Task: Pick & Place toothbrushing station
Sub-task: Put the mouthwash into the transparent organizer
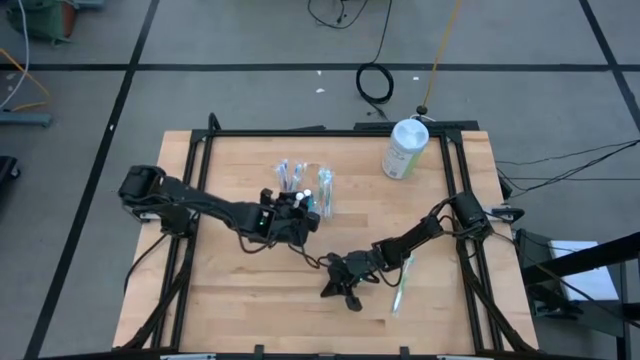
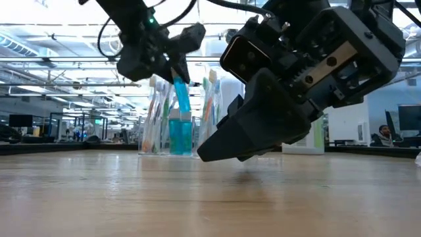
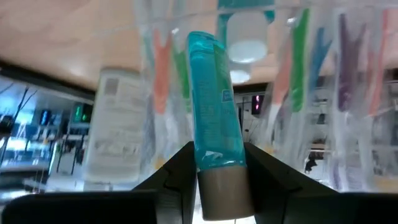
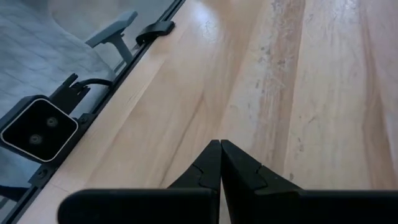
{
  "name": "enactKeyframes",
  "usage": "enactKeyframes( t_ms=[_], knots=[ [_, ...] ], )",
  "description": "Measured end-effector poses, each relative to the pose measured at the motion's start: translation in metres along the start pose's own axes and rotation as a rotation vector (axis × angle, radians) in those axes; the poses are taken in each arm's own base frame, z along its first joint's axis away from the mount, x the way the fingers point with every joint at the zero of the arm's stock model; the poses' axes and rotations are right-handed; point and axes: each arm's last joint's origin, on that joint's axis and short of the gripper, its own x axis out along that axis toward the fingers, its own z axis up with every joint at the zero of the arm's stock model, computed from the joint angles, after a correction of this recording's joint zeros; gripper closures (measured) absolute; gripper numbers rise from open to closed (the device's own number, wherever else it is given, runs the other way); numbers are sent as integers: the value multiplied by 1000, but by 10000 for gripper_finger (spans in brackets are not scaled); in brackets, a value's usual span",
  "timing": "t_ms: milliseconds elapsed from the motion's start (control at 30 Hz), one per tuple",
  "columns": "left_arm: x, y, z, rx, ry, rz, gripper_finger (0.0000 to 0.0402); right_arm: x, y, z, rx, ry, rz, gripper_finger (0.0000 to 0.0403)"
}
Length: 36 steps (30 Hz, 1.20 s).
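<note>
While the right gripper (image 1: 340, 290) rests pinched together and empty low over the near middle of the counter (image 1: 240, 300), a green toothbrush (image 1: 402, 282) lies just to its right. Farther back, the left gripper (image 1: 296, 212) clamps a turquoise tube (image 3: 214, 124), touching the toothbrushing station (image 1: 305, 182) at the counter's far middle. A white-and-green canister (image 1: 405, 149) stands far right.

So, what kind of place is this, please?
Probably a robot lab or test area inside a large open office. A wooden worktable stands on a grey tiled floor with loose cables, and the low view shows rows of desks with monitors under ceiling lights.
</note>
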Motion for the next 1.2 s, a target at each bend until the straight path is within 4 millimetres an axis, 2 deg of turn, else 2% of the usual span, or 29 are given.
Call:
enactKeyframes(
  t_ms=[167, 433, 700, 833, 1067, 1200],
  knots=[
    [16, 1, 4, 32, -9, -20, 291, 0, 0, 0, 0, 1, -1, 403],
    [28, 2, 11, 60, -100, 11, 291, 0, 0, -1, 0, 7, -2, 403],
    [42, 0, 13, -122, -121, -16, 273, 0, 0, 0, -3, 4, -1, 403],
    [48, 0, 13, -139, -132, -16, 255, 0, 0, 0, -4, 2, 0, 403],
    [50, 3, 15, -174, -145, 16, 223, 0, 0, -1, -4, 3, 0, 403],
    [49, 6, 13, -273, -129, 28, 206, 0, 0, -1, -3, 4, 0, 403]
  ],
)
